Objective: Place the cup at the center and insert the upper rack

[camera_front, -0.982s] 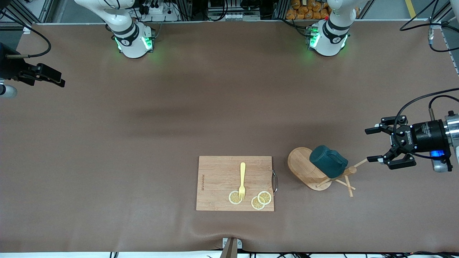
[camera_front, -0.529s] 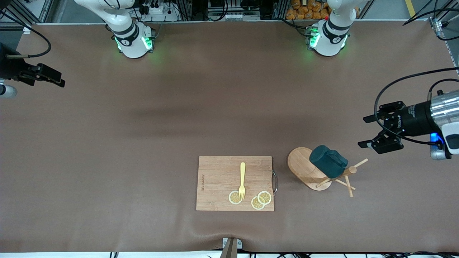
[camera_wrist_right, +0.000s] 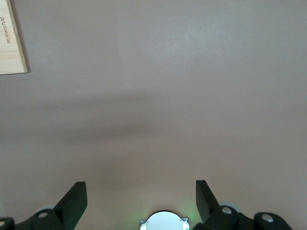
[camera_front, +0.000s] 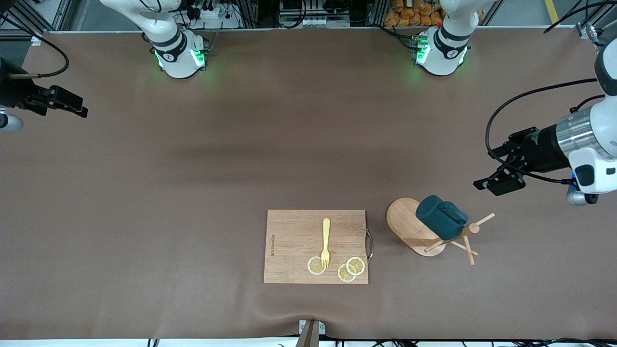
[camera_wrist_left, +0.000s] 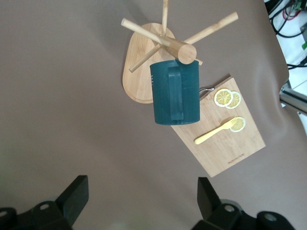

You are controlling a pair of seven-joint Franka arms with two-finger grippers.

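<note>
The left gripper (camera_front: 496, 180) hangs with its jaws spread and nothing between them, over bare tabletop (camera_front: 193, 193) at the left arm's end, just farther from the front camera than the mug tree. In the left wrist view the two dark fingertips (camera_wrist_left: 74, 196) stand wide apart with only brown surface between them.

The right gripper (camera_front: 72, 107) waits at the right arm's end of the tabletop, its jaws also spread and holding nothing — the right wrist view shows bare surface between its fingers (camera_wrist_right: 76, 194) and one corner of the cutting board.

The cup (camera_front: 441, 217) — dark teal, its handle showing in the left wrist view — hangs on a peg of the bamboo mug tree (camera_front: 409, 224), above the tree's oval base. The mug tree stands beside the wooden cutting board (camera_front: 294, 241), toward the left arm's end. On the board lie a yellow fork (camera_front: 326, 241) and three lemon slices (camera_front: 355, 265), the fork's tines touching one slice.
</note>
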